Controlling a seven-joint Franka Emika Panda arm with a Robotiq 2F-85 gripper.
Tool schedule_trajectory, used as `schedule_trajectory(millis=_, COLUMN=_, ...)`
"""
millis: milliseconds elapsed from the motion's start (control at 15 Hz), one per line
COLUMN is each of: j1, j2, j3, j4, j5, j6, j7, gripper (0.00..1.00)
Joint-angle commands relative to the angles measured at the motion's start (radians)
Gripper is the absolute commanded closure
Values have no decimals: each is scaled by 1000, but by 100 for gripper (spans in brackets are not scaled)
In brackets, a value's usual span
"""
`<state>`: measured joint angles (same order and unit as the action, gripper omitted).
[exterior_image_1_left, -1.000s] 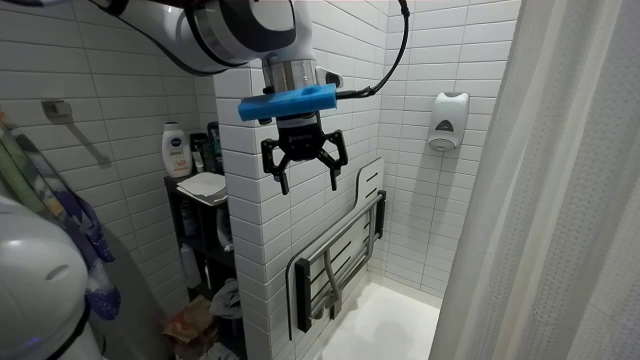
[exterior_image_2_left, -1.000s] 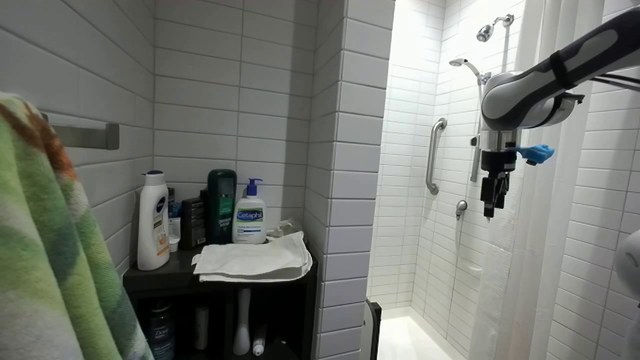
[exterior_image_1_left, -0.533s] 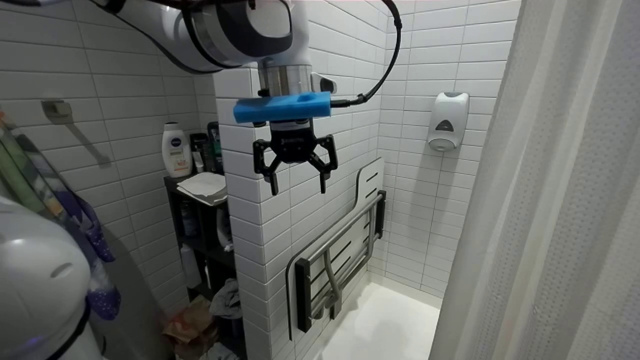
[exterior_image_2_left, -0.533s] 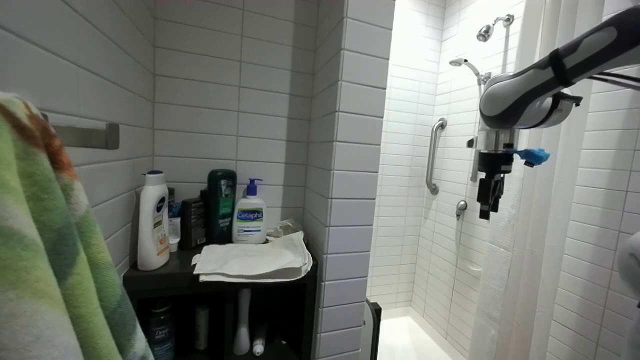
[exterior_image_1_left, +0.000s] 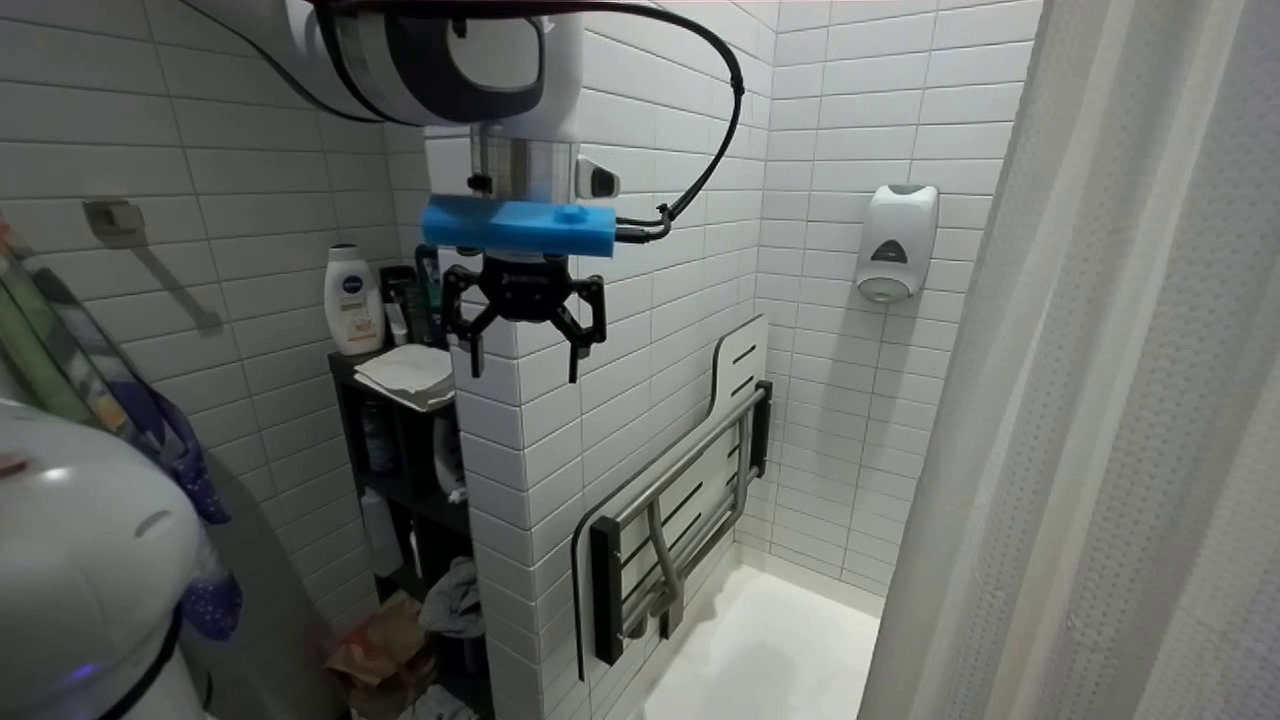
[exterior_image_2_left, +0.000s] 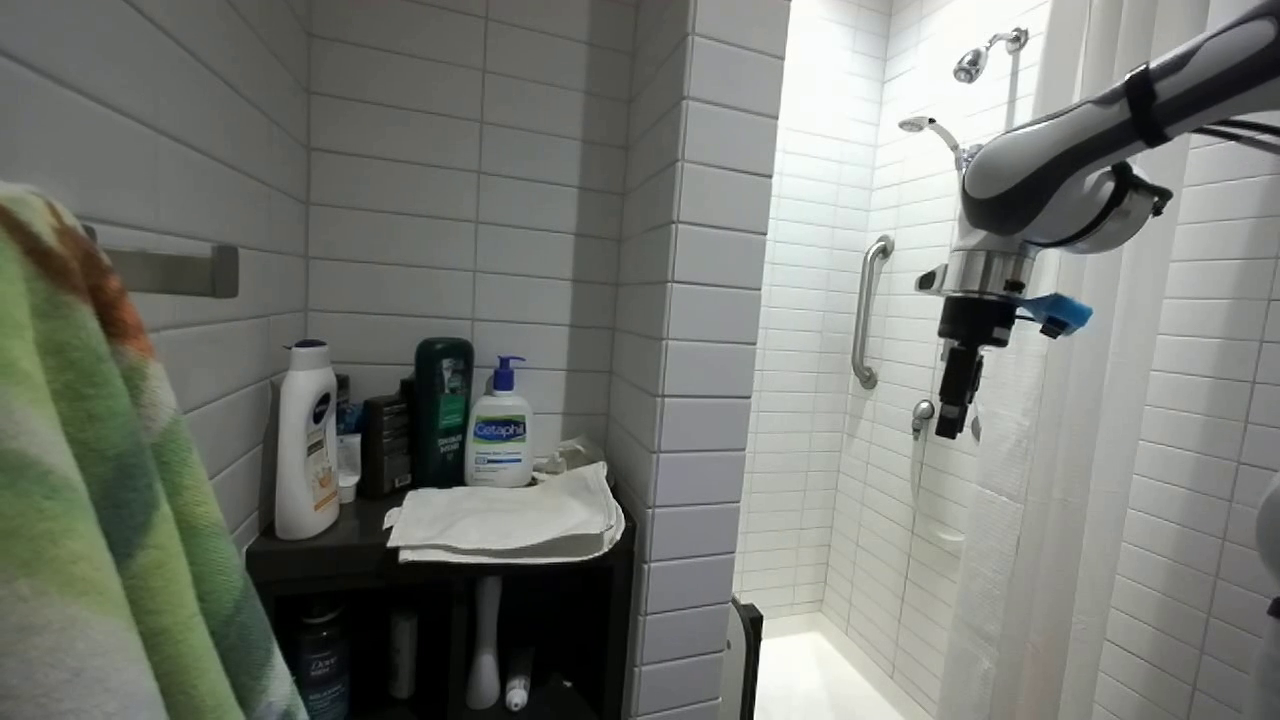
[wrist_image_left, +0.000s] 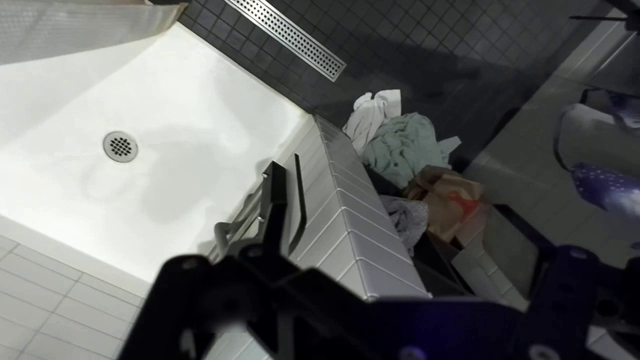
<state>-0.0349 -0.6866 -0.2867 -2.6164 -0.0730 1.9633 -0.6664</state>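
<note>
Wrist view looks down along a tiled wall (wrist_image_left: 370, 235), white shower floor (wrist_image_left: 190, 90) on one side, a paper bag (wrist_image_left: 445, 205) on the other. Pointing downward in both exterior views, the gripper (exterior_image_1_left: 525, 372) hangs with jaws spread; its gap from the wall's edge is hard to judge, with open room toward the curtain (exterior_image_1_left: 980, 400). Below, a folded shower seat (exterior_image_1_left: 695, 475) stands flat against the wall, its long axis running back along the shower floor's edge.
</note>
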Motion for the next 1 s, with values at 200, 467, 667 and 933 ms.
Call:
schedule_trajectory(millis=200, j1=48, j2=-221, j3=74, j4=-80, j5=57, j6=-101, j7=16, gripper=0)
schedule_trajectory(millis=467, j1=109, j2=-379, j3=153, j4=-114, j5=139, j6=-212, j7=102, gripper=0)
schedule_trajectory(millis=667, j1=176, j2=-453, j3=196, j4=-113, j5=224, j6=-314, j7=187, gripper=0)
schedule_trajectory(millis=933, j1=248, j2=-513, j3=230, j4=-112, j5=332, j6=-354, j7=250, gripper=0)
